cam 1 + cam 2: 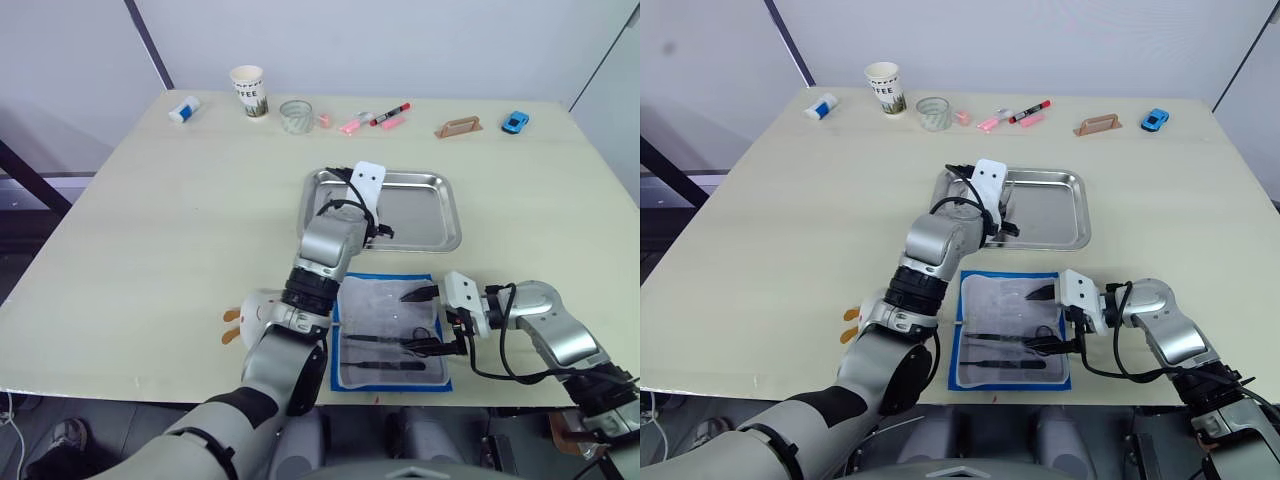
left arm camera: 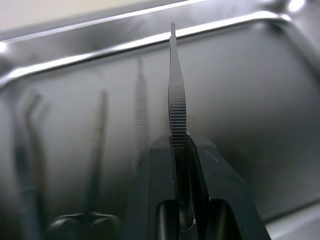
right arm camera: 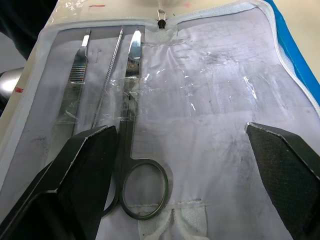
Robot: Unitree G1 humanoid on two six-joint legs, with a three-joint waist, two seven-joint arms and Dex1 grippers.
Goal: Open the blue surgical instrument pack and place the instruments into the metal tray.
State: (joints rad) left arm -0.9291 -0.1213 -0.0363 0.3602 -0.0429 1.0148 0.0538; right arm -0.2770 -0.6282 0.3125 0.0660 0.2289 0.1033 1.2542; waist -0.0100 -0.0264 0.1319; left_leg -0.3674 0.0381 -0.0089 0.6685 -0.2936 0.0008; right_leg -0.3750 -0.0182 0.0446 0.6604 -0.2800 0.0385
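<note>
The metal tray (image 1: 425,212) lies at mid table. My left gripper (image 1: 380,231) hangs over its left part, shut on slim ribbed tweezers (image 2: 176,100) that point at the tray floor (image 2: 260,100). Blurred slim shapes show on that floor; I cannot tell whether they are instruments or reflections. The blue surgical instrument pack (image 1: 388,300) lies open in front of the tray, its whitish insert up. My right gripper (image 3: 180,129) is open low over the insert, at its right side. Ring-handled scissors (image 3: 131,125), a thin probe (image 3: 112,65) and a flat ribbed tool (image 3: 80,70) lie in the insert.
Along the table's far edge stand a paper cup (image 1: 249,90), a glass (image 1: 296,116), pink and red markers (image 1: 375,118), a brown holder (image 1: 459,127), a blue toy car (image 1: 515,122) and a small white-and-blue item (image 1: 184,109). The pack lies close to the front edge.
</note>
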